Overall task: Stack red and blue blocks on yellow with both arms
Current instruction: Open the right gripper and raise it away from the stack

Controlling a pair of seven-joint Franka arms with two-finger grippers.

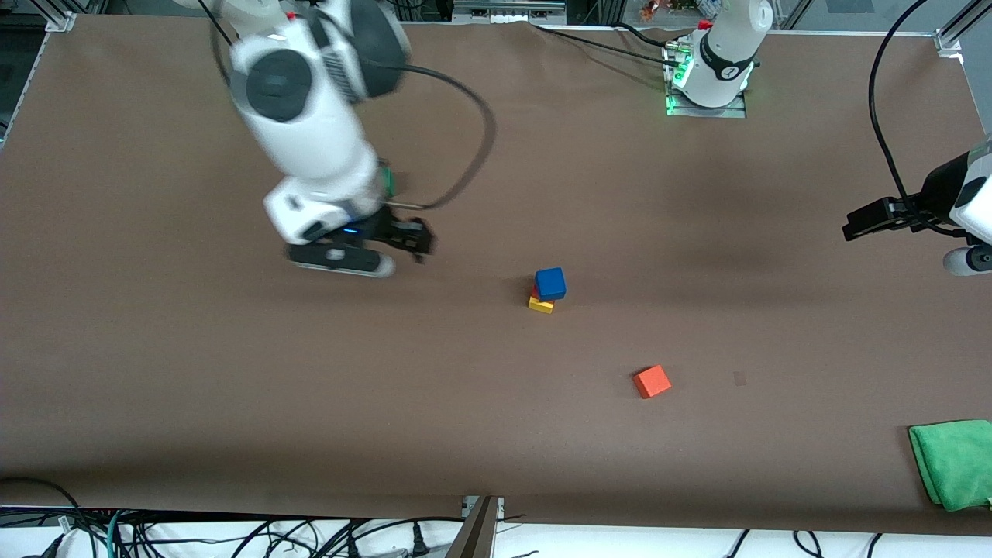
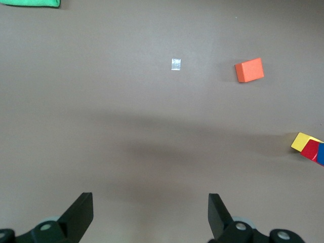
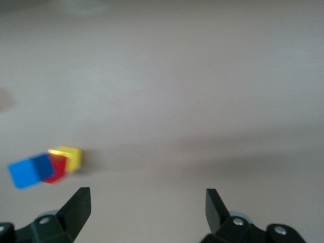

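The blue block (image 1: 550,283) sits on top of a stack at the table's middle, on the red block (image 1: 534,292), which rests on the yellow cube (image 1: 541,305). The stack leans slightly. My right gripper (image 1: 409,239) is open and empty above the table, apart from the stack toward the right arm's end. Its wrist view (image 3: 147,207) shows the blue block (image 3: 28,171), the red block (image 3: 56,167) and the yellow cube (image 3: 69,156). My left gripper (image 1: 856,223) is open and empty (image 2: 151,212) at the left arm's end of the table. The stack's yellow cube (image 2: 305,141) shows at its view's edge.
An orange-red cube (image 1: 652,381) lies nearer to the front camera than the stack, also in the left wrist view (image 2: 249,70). A green cloth (image 1: 953,463) lies at the table's near corner at the left arm's end. A small tape patch (image 1: 739,378) lies beside the orange-red cube.
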